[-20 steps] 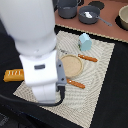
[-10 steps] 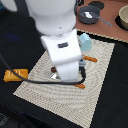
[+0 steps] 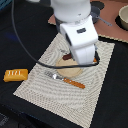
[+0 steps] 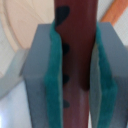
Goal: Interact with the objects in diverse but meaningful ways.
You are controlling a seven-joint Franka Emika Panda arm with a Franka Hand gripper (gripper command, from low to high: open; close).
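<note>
**Sausage clamped over the mat**

At nine o'clock in the exterior view, the bread loaf (image 3: pixel 15 75) lies on the dark desk (image 3: pixel 20 35). At centre, the claw (image 4: pixel 76 82) is clenched on the reddish-brown sausage (image 4: pixel 77 45) above the wooden plate (image 3: pixel 67 70). Judged step: carrying it. Next: choose a clear spot, then lower and release.

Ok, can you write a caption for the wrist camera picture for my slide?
Close-up: the tool shut on a reddish-brown sausage, its green pads squeezing both sides.
</note>
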